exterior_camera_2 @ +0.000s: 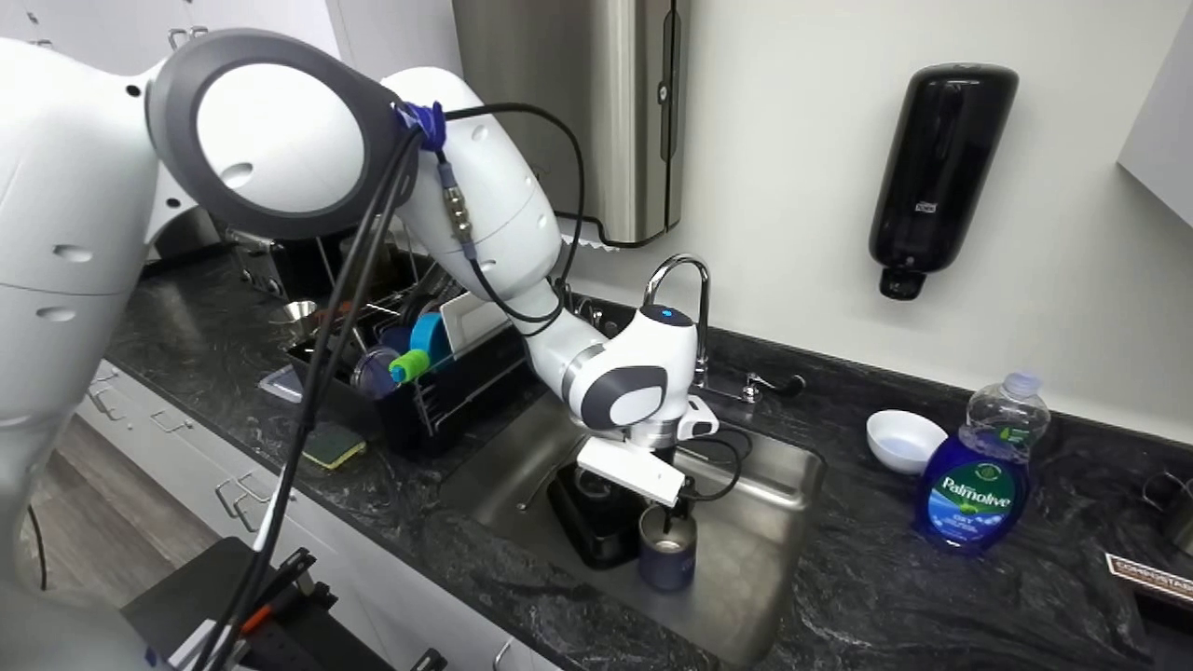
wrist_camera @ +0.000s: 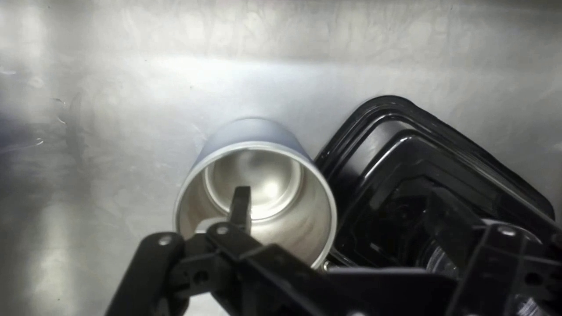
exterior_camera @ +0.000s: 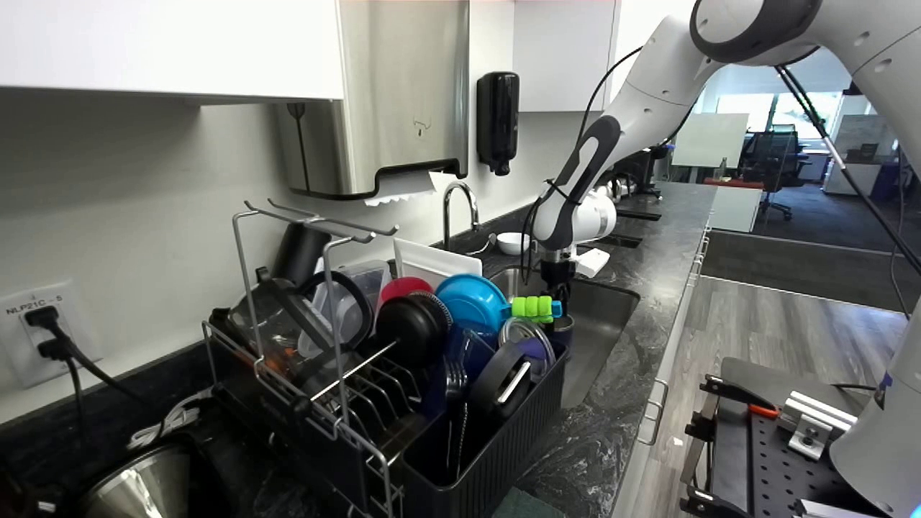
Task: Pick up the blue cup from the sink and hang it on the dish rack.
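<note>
My gripper [wrist_camera: 338, 197] is spread wide, holding nothing. One finger [wrist_camera: 241, 204] hangs over or inside the mouth of the cup [exterior_camera_2: 667, 563], the other above the container [wrist_camera: 382, 162] close beside it. The cup stands upright between the front and back edges of the sink [exterior_camera_2: 760, 550]. Its rack-side wall lies between my fingers; I'd judge straight down, astride that wall, is the way. The rack [exterior_camera: 374, 396] stands past the sink's side edge.

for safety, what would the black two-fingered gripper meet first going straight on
Probably the metallic inside of the round navy cup: one finger points into its mouth. The other seems above the black rectangular plastic container; with depth unclear, that might come first.
</note>
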Motion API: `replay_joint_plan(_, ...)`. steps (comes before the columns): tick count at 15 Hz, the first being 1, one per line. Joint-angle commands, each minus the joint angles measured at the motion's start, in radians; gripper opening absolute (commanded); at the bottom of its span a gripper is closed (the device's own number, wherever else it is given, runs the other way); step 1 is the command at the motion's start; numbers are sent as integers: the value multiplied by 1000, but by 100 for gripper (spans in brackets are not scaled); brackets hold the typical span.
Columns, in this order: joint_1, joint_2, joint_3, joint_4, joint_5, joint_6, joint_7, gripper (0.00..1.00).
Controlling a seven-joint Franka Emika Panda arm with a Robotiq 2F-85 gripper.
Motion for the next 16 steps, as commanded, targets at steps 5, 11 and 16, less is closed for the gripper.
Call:
replay_joint_plan(5, -28, 70, 33, 74, -38, 17, -43, 100)
replay_joint_plan(11, -29, 108, 34, 109, -69, 19, -54, 100)
replay_joint_plan(16, -40, 114, 36, 99, -118, 23, -141, 100)
